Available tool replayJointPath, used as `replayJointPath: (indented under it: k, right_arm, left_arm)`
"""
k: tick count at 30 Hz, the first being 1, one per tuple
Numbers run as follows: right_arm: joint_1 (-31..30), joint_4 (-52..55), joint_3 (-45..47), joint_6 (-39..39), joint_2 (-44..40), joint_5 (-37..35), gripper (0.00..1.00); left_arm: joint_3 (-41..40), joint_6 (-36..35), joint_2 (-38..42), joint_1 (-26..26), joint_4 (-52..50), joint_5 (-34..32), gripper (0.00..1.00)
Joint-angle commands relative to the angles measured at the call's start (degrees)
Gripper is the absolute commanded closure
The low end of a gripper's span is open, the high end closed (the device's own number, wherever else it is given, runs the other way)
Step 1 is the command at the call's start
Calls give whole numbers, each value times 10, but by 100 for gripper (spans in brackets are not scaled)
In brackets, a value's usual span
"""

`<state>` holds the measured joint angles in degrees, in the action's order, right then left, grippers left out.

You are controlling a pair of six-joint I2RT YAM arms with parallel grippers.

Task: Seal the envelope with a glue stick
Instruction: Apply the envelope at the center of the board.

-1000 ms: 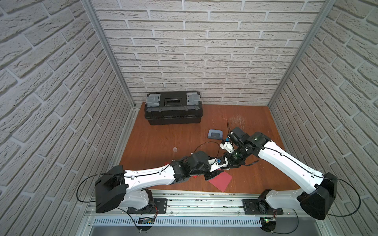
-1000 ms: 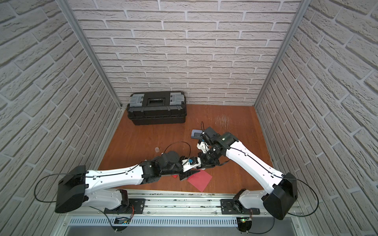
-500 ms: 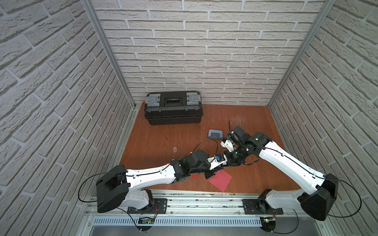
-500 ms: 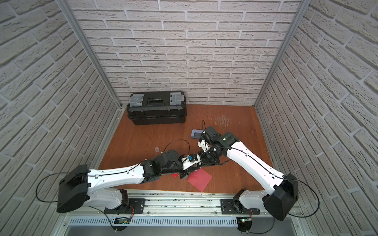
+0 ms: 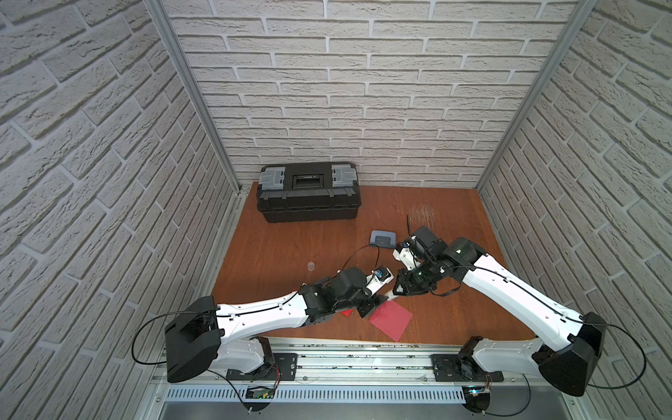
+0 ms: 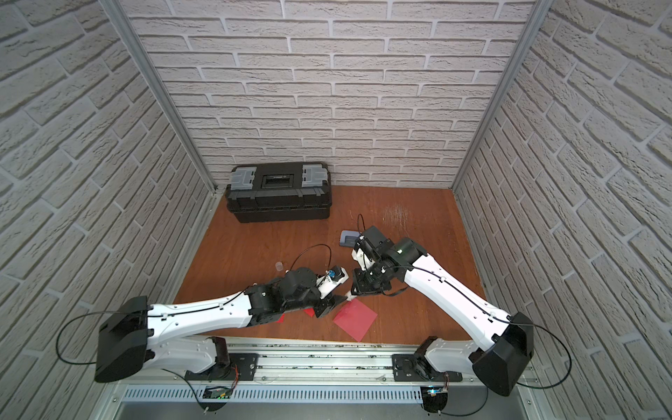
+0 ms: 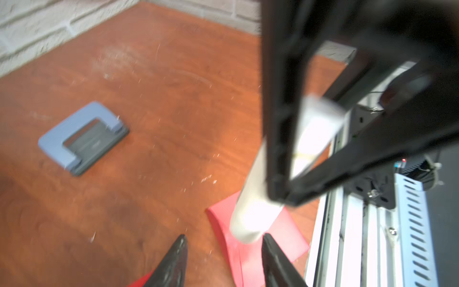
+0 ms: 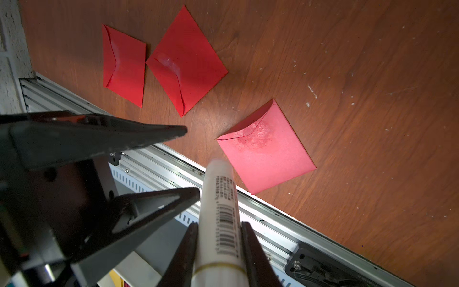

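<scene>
The right jaws pinch the glue stick [image 8: 218, 223] around its barcoded body, and its white end sticks out past their tips. The left jaws stand spread, with 1 tip just beside the stick's side, and do not grip it. Ahead of the stick's end, 3 red envelopes lie flat on the desk [image 8: 360, 87]. The nearest envelope [image 8: 268, 151] has a darker, wet-looking smear by its flap. The middle envelope [image 8: 186, 59] and the far envelope [image 8: 124, 64] lie under and behind the left hand. A grey-blue hole punch [image 7: 82, 139] lies well ahead of the left jaws. A clear cap [image 5: 311, 266] lies on the desk, apart from both pairs.

The glue stick [image 8: 218, 198] bears a barcode [image 8: 227, 233] and tiny illegible print.
</scene>
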<state>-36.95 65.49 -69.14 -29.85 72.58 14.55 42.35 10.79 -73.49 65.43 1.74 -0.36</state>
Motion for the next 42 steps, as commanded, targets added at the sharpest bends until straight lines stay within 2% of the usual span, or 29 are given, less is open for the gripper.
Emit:
replayJointPath:
  k: [1, 8, 14, 19, 31, 34, 38, 42]
  right_arm:
    - [-4, 7, 9, -7, -12, -49, 97]
    - [-4, 8, 24, -12, -1, -75, 97]
    - [-5, -7, 37, -16, 0, -68, 97]
    - [-6, -11, 41, -15, 5, -65, 97]
    - [-13, -11, 42, -15, 13, -77, 97]
    - [-21, -11, 43, -22, 14, -88, 97]
    - [-44, -18, 51, -36, 24, -104, 97]
    - [-69, -22, 59, -40, 42, -134, 97]
  left_arm:
    - [-8, 63, 1, 19, -68, -51, 50]
    - [-4, 159, -76, 38, -104, -77, 53]
    - [15, 205, -142, 44, -103, -68, 57]
    - [27, 214, -176, 47, -103, -70, 60]
    - [34, 209, -198, 45, -90, -45, 65]
    - [27, 218, -203, 42, -69, -36, 71]
    - [26, 223, -205, 38, -68, -35, 84]
    - [12, 230, -204, 29, -51, -17, 92]
